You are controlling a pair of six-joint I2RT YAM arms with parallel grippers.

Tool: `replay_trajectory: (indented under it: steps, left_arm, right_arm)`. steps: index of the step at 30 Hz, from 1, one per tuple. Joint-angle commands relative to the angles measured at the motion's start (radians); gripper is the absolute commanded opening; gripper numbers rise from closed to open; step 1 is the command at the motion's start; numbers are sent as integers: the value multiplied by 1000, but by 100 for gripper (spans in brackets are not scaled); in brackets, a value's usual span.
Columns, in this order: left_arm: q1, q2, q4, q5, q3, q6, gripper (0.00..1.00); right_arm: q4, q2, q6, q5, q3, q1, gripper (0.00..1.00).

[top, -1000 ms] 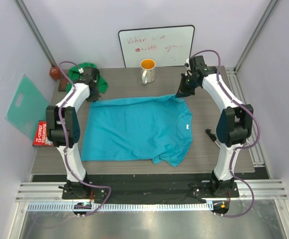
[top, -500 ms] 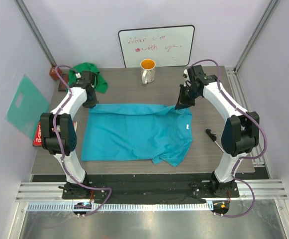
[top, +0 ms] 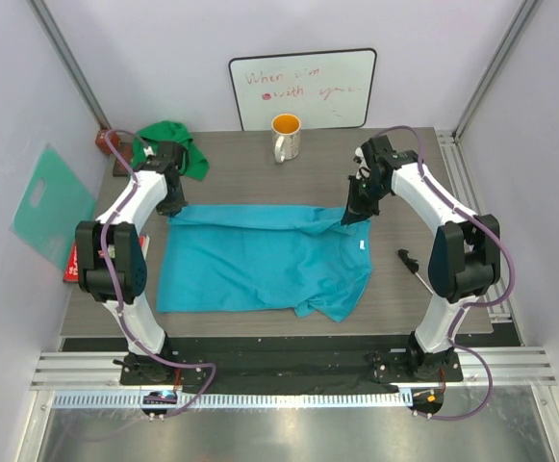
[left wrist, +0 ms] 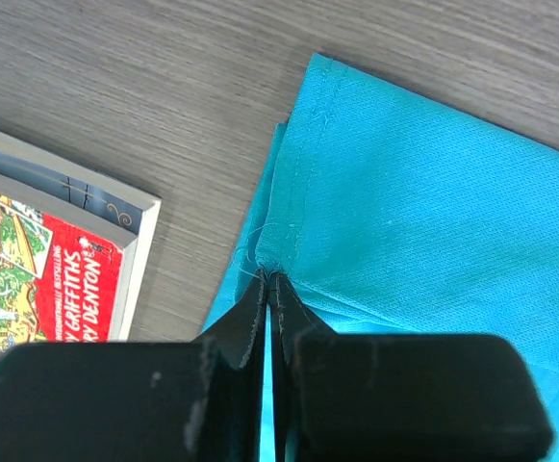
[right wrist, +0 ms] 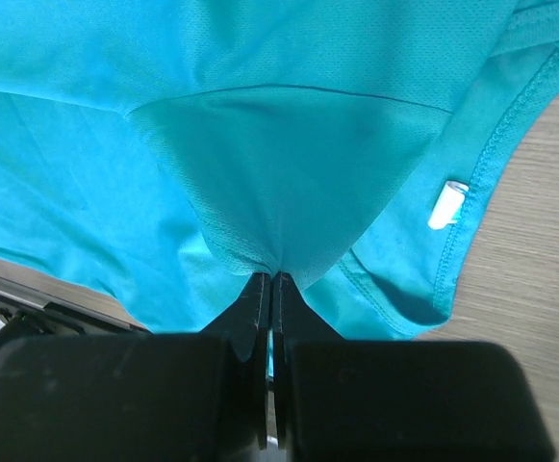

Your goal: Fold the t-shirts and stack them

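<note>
The turquoise t-shirt [top: 260, 265] lies spread on the table, its far edge lifted and drawn toward the near side. My left gripper [top: 175, 206] is shut on the shirt's far left corner, seen pinched at the hem [left wrist: 298, 221] in the left wrist view by the gripper [left wrist: 267, 279]. My right gripper [top: 350, 214] is shut on the far right part near the collar; in the right wrist view the cloth [right wrist: 279, 183] hangs in a tent from the gripper [right wrist: 271, 279]. The green t-shirt [top: 175, 144] lies crumpled at the far left corner.
An orange-lined mug [top: 286, 138] stands at the back centre before a whiteboard [top: 303, 89]. A red book [top: 80, 262] lies at the table's left edge, near my left gripper. A mint plastic sheet [top: 48, 202] leans on the left wall. A small black tool [top: 414, 266] lies right of the shirt.
Both grippers have moved toward the near side, carrying the turquoise shirt's far edge with them, but the far strip is still held up, not yet folded over the rest of the shirt.
</note>
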Motion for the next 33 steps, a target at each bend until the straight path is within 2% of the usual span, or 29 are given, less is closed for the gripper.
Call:
replay_trajectory:
  steps: [1,7,11,12,14,15,19,21,28,33]
  left_arm:
    - [-2,9,-36,-23,10,-19,0]
    - [-2,32,-57,-12,4,-19,0]
    - [-2,64,-95,-53,20,-42,1]
    - [-2,79,-117,-64,30,-48,9]
    - [-2,87,-129,-73,50,-56,17]
    - [-2,87,-135,-78,54,-60,25]
    - [-2,80,-139,-79,77,-67,38]
    - [-2,76,-137,-81,82,-67,39]
    - [-2,95,-146,-79,120,-63,39]
    - [-4,112,-120,-21,151,-57,39]
  right_arm:
    - [-21,-29,-22,21,-3,0,1]
    - [-38,-14,-20,26,22,-1,1]
    - [-59,3,-22,24,23,0,1]
    - [-67,9,-22,26,23,0,1]
    - [-79,15,-25,17,23,0,9]
    - [-84,17,-25,20,22,3,23]
    - [-119,12,-22,55,15,10,29]
    - [-125,6,-25,58,11,10,36]
    - [-102,-21,-6,119,41,10,39]
    - [17,63,3,153,20,8,37]
